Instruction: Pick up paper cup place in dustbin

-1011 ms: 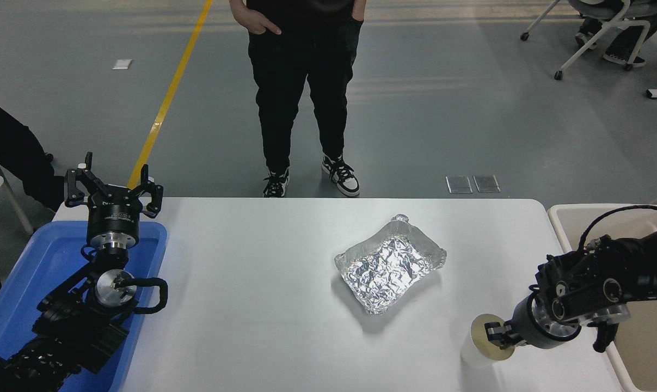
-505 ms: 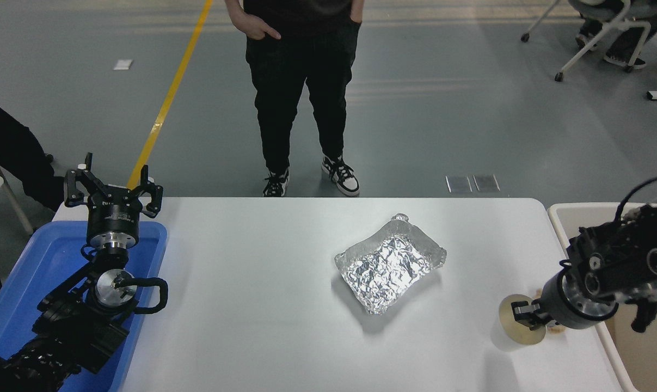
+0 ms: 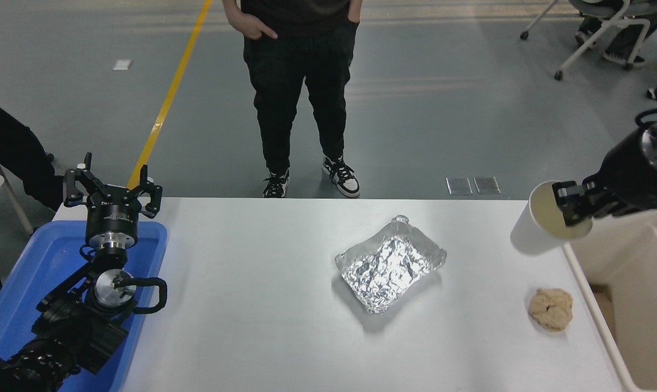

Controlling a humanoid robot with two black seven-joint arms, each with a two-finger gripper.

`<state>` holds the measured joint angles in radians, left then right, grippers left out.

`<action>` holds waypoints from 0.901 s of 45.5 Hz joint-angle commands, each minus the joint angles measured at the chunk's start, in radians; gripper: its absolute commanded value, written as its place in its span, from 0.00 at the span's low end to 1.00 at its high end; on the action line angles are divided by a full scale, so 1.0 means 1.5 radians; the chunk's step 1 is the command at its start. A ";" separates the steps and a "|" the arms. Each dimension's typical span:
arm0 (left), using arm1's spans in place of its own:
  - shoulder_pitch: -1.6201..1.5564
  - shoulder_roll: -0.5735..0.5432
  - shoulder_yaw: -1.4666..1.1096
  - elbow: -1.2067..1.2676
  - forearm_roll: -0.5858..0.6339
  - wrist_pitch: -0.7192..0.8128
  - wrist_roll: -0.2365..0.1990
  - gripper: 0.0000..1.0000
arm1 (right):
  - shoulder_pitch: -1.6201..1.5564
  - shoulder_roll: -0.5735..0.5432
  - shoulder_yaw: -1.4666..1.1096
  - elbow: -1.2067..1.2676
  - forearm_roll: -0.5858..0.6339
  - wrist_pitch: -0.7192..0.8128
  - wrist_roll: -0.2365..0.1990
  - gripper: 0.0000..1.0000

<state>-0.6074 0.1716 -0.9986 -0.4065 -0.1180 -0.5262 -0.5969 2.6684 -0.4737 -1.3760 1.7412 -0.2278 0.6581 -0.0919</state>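
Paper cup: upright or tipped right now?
Tipped. The paper cup hangs sideways in the right pincer, rim toward the dustbin, base pointing left, lifted off the table.

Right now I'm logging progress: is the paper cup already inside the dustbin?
No, the right tool holds the paper cup tilted above the table's corner, beside the dustbin.

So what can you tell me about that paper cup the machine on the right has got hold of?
The paper cup is small, white and tapered, with a cream-tinted inside and a round rim. It looks like plain paper and appears empty. It is lifted clear of the table and tipped on its side, mouth facing the camera and to the right, at the table's far right corner beside the dustbin. Only the right gripper touches it, pinching the rim.
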 commanded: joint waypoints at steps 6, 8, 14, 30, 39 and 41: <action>0.000 0.000 0.000 0.000 0.000 0.000 0.000 0.99 | 0.081 -0.003 -0.029 0.003 0.006 0.061 0.000 0.00; 0.000 0.000 0.000 0.000 0.000 0.000 0.000 0.99 | 0.076 -0.003 -0.043 -0.003 0.004 0.057 0.000 0.00; 0.000 0.000 0.000 0.000 0.000 0.000 0.000 0.99 | 0.047 -0.009 -0.104 -0.069 -0.004 0.052 0.003 0.00; 0.000 0.000 0.000 0.000 -0.002 0.001 -0.001 0.99 | -0.252 -0.227 -0.105 -0.363 -0.217 -0.101 0.004 0.00; 0.000 0.000 0.000 0.000 -0.002 0.001 -0.001 0.99 | -0.542 -0.272 -0.002 -0.488 -0.224 -0.243 0.003 0.00; 0.000 0.000 0.000 0.000 -0.002 0.001 -0.001 0.99 | -0.629 -0.268 0.019 -0.536 -0.216 -0.283 0.003 0.00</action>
<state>-0.6074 0.1718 -0.9986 -0.4064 -0.1209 -0.5258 -0.5981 2.2071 -0.7914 -1.4752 1.2080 -0.5025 0.4657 -0.0867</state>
